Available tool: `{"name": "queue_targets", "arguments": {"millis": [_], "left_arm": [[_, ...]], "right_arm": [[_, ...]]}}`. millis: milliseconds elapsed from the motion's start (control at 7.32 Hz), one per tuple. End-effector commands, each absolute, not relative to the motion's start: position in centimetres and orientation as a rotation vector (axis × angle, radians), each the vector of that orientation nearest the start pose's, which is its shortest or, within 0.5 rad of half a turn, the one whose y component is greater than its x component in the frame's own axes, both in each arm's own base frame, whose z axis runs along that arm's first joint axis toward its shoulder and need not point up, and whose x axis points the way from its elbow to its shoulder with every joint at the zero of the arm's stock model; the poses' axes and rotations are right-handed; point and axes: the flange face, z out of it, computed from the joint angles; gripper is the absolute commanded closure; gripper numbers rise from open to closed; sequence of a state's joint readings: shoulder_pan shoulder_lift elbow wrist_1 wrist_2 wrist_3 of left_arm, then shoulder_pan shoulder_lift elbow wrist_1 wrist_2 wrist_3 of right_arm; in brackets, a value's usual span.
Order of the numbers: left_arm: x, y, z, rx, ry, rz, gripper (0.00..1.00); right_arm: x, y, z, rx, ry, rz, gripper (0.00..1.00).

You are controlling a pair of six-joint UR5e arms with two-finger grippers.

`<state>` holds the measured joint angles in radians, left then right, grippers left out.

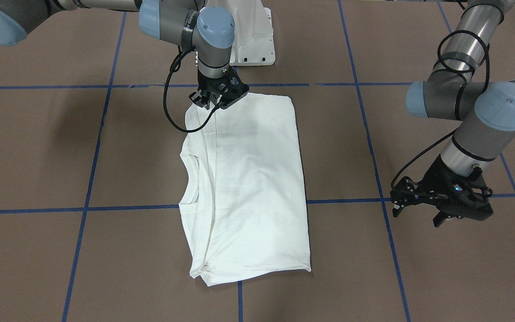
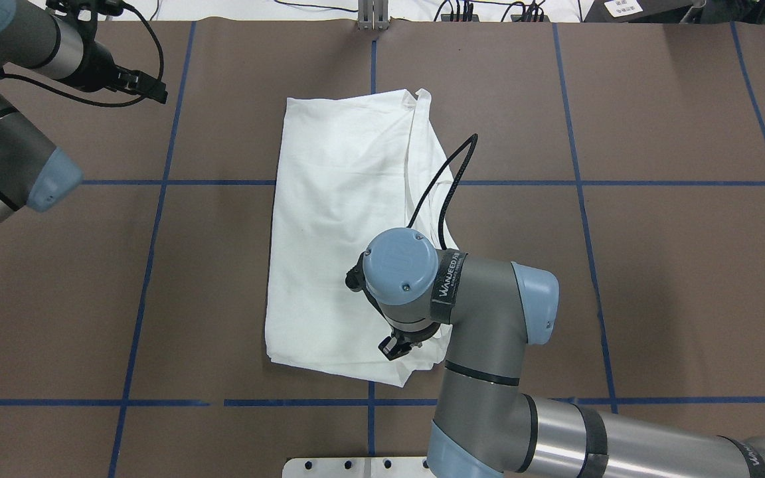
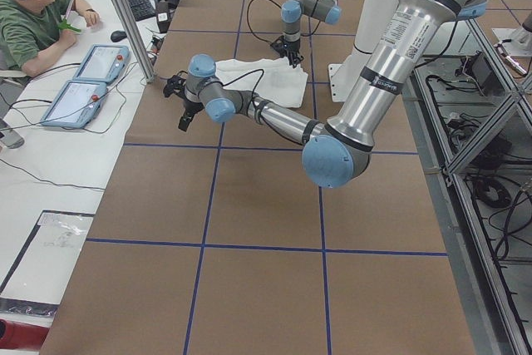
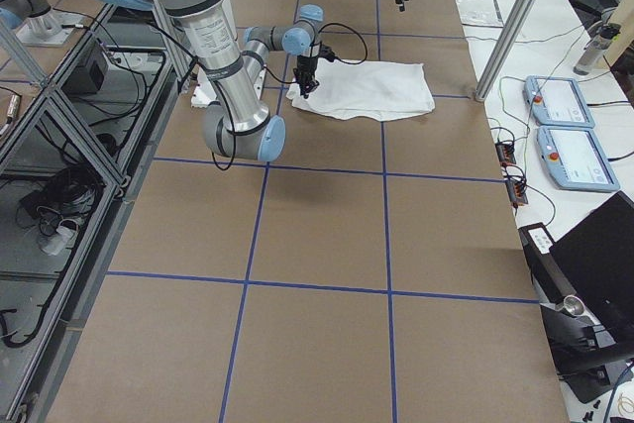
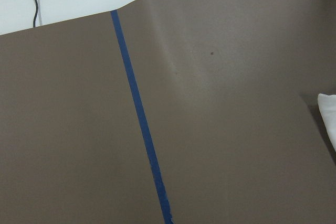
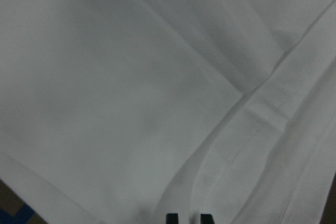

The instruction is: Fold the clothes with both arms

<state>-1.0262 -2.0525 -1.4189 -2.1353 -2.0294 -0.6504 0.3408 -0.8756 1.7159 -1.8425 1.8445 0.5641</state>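
Shirt folded to a long rectangle, right claw at its corner, left claw clear.
White shirt (image 1: 248, 179) lies flat mid-table (image 1: 38, 147), collar (image 1: 190, 176) on its long edge toward the robot's right side. Right gripper (image 1: 210, 103) sits low on the shirt corner nearest the robot base. In the wrist view its fingertips (image 6: 171, 217) are drawn nearly together against the fabric; cannot tell if cloth is pinched between them. Left gripper (image 1: 417, 216) hangs above bare table, well apart from the shirt, jaws spread wide, holding nothing.
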Motion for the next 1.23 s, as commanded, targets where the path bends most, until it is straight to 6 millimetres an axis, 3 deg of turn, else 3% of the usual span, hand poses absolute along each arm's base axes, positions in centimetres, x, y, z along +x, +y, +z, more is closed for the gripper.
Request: {"name": "queue_targets", "arguments": {"millis": [0, 273, 547, 684, 820, 957, 1094], "left_arm": [[28.6, -64.5, 39.0, 0.486, 0.845, 0.107, 0.00], [28.6, -64.5, 39.1, 0.484, 0.845, 0.107, 0.00], [28.6, -64.5, 39.0, 0.486, 0.847, 0.108, 0.00], [28.7, -64.4, 39.1, 0.484, 0.847, 0.109, 0.00], [28.7, -64.4, 39.1, 0.484, 0.847, 0.109, 0.00], [28.7, -64.4, 39.1, 0.484, 0.847, 0.109, 0.00], [28.6, -64.5, 39.1, 0.484, 0.845, 0.109, 0.00]], "right_arm": [[-59.5, -32.4, 22.6, 0.149, -0.614, -0.724, 1.00], [-58.4, -32.7, 23.2, 0.134, -0.592, -0.699, 1.00], [-53.3, -30.7, 25.5, 0.098, -0.576, -0.592, 1.00], [-53.2, -28.4, 26.2, 0.081, -0.568, -0.509, 1.00], [-54.8, -25.7, 26.9, 0.085, -0.540, -0.459, 0.98], [-55.7, -24.3, 27.5, 0.098, -0.523, -0.455, 0.01], [-55.8, -24.3, 27.2, 0.110, -0.524, -0.454, 0.00]]}}
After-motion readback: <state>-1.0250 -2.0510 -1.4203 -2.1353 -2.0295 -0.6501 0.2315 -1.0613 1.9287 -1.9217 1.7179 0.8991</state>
